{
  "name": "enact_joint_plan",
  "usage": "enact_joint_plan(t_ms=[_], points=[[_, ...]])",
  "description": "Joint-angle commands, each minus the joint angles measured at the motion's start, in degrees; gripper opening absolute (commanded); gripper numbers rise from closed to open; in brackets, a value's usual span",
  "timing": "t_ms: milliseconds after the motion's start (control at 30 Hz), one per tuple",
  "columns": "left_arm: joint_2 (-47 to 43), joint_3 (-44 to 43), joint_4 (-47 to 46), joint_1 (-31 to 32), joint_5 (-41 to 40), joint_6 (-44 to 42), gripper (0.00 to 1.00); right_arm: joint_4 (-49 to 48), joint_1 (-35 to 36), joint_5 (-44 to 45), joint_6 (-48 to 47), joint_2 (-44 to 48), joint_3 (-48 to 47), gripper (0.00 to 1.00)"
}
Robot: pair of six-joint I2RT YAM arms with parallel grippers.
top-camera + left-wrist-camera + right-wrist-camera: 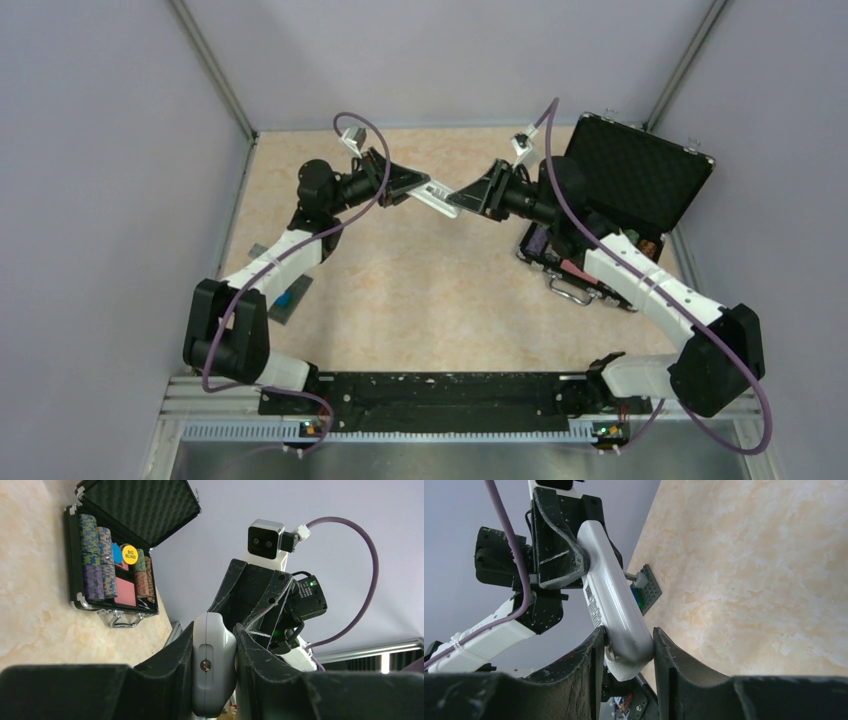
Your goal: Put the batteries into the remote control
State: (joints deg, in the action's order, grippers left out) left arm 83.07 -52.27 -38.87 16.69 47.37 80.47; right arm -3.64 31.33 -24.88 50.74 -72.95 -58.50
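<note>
The white remote control hangs in the air over the far middle of the table, held at both ends. My left gripper is shut on its left end; in the left wrist view the remote's end face sits pinched between the two fingers. My right gripper is shut on the other end; in the right wrist view the remote runs from my fingers up to the left gripper. No batteries are in view.
An open black case with striped poker-chip stacks stands at the right, under the right arm. A dark grey studded plate with a blue patch lies near the left arm and also shows in the right wrist view. Grey walls enclose the table.
</note>
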Motion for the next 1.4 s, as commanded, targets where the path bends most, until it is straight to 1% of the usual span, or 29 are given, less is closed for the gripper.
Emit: enact_joint_plan(t_ms=[0, 67, 133, 200, 233, 333, 400, 500, 533, 633, 700, 733, 800, 900, 1000, 1133, 1233, 1333, 1367], points=[[-4.28, -3.22, -0.82, 4.05, 1.83, -5.98, 0.0, -0.96, 0.93, -2.6, -1.88, -2.34, -0.08, 0.0], [-4.78, -3.93, 1.22, 4.74, 1.71, -9.23, 0.0, -1.1, 0.92, -2.96, -2.04, -2.71, -0.2, 0.0], [-5.04, -4.38, 3.14, 4.97, 0.83, -10.46, 0.0, -1.34, 0.92, -3.15, -1.97, -2.77, -0.22, 0.01], [-5.17, -4.46, 4.33, 4.97, 0.04, -11.08, 0.0, -1.47, 0.97, -2.75, -1.92, -2.58, -0.19, 0.08], [-5.12, -4.54, 4.86, 5.02, -0.26, -11.16, 0.0, -1.46, 0.94, -2.45, -1.74, -2.44, -0.13, 0.14], [-5.24, -5.17, 8.02, 5.0, -0.96, -12.74, 0.0, -1.34, 0.74, -1.87, -1.17, -2.08, -0.07, 0.24], [-5.28, -6.09, 10.89, 4.96, -1.1, -14.61, 0.0, -1.37, 0.32, -1.63, -0.56, -1.67, 0.13, 0.29], [-5.45, -7.58, 15.34, 4.92, -1.38, -17.93, 0.0, -1.52, -0.4, -1.32, 0.03, -0.65, 0.4, 0.39], [-5.46, -8.02, 16.83, 4.88, -1.48, -19.03, 0.0, -1.66, -0.54, -1.31, 0.06, -0.18, 0.51, 0.45], [-5.39, -9.11, 20.18, 4.78, -1.67, -22.31, 0.0, -2.38, -0.92, -1.33, -0.09, 1.71, 0.68, 0.67], [-5.18, -9.12, 20.44, 4.77, -1.28, -23.17, 0.0, -2.55, -1.09, -1.71, -1.18, 2.78, 0.56, 0.79], [-5.0, -9.2, 20.33, 4.78, -1.01, -23.24, 0.0, -2.47, -1.17, -2.04, -1.93, 3.22, 0.36, 0.85], [-4.65, -9.34, 19.99, 4.82, -0.25, -23.42, 0.0, -2.01, -1.35, -3.23, -4.07, 3.76, -0.17, 0.91], [-3.78, -10.22, 18.99, 4.84, 3.05, -23.84, 0.0, -0.89, -1.43, -6.76, -9.09, 3.53, -1.26, 0.93], [-2.87, -12.08, 19.24, 4.82, 7.81, -25.29, 0.0, 0.85, -1.55, -15.66, -16.32, 1.98, -2.76, 0.92], [-3.05, -13.53, 19.93, 4.77, 12.63, -27.19, 0.0, 5.18, -1.62, -23.49, -22.57, -0.78, -5.18, 0.89], [-3.64, -13.81, 21.73, 4.84, 14.14, -29.08, 0.0, 4.67, -1.62, -25.38, -23.04, -1.89, -5.91, 0.8], [-4.33, -13.48, 22.18, 4.84, 14.44, -29.65, 0.0, 2.17, -1.58, -28.05, -21.56, -2.77, -5.98, 0.66], [-4.6, -13.4, 22.17, 4.82, 14.45, -29.69, 0.0, 1.43, -1.58, -28.81, -20.95, -2.9, -5.82, 0.59]])
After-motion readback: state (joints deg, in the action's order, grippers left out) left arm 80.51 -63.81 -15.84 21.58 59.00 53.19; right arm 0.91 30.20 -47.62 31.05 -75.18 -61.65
